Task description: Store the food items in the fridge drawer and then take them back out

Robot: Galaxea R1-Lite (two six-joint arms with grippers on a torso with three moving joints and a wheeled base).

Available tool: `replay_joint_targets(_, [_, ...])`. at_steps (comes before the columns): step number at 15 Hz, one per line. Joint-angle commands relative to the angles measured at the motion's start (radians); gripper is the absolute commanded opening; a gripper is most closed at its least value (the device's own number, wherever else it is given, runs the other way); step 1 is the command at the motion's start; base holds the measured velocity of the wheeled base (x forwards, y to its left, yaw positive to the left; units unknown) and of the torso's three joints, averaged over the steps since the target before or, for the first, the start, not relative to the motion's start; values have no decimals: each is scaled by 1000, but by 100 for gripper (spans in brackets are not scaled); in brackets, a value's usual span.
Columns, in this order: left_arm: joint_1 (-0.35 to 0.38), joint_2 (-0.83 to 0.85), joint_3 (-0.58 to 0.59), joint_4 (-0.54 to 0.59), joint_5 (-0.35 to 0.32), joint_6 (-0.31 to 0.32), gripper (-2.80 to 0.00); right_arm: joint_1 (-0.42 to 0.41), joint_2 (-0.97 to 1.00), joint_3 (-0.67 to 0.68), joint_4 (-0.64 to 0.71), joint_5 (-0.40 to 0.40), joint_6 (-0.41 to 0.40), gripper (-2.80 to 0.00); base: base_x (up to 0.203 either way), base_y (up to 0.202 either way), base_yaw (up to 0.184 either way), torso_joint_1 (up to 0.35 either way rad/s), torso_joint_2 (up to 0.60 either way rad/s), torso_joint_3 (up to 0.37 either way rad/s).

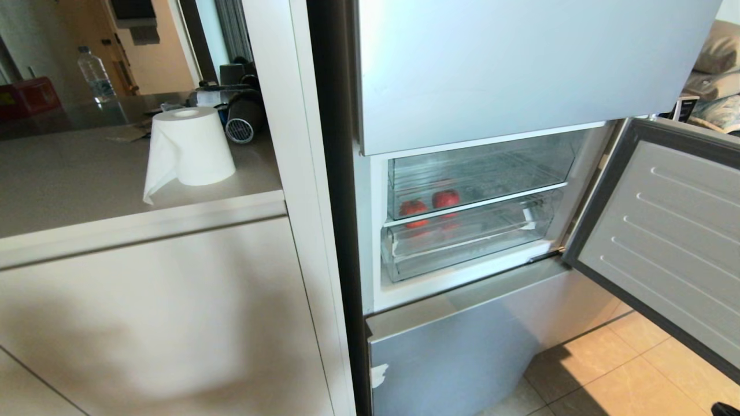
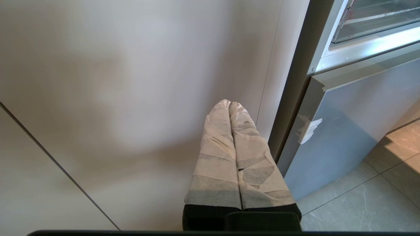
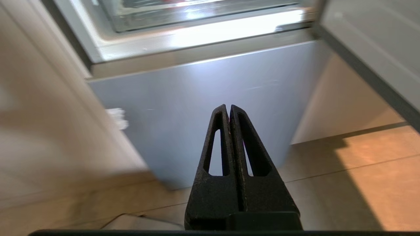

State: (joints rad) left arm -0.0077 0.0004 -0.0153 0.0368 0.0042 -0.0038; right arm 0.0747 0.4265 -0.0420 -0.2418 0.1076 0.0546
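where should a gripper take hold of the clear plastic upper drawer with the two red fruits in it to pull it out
Probably by the thick front lip of the clear plastic upper drawer, near its middle, coming straight in from the open front. The lip runs level across the full width and faces outward. The two round red fruits sit behind it toward the left, so a central grip stays off them. The open fridge door stands to the right.

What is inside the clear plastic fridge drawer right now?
Two round red fruits sit side by side towards the left of the clear plastic fridge drawer. The white shelf edge hides their undersides; which is which cannot be told.
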Motion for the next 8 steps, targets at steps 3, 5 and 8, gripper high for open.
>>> replay_joint_targets(3, [0, 0, 0, -2, 0, -1, -280, -52, -408, 34, 141, -30, -81, -280, 0, 0, 0, 0, 0, 0])
replay_joint_targets(5, [0, 0, 0, -2, 0, -1, -280, -66, -426, 41, 246, -83, -173, -280, 0, 0, 0, 0, 0, 0])
replay_joint_targets(8, [0, 0, 0, 0, 0, -1, -280, -67, -425, 42, 250, -85, -182, -280, 0, 0, 0, 0, 0, 0])
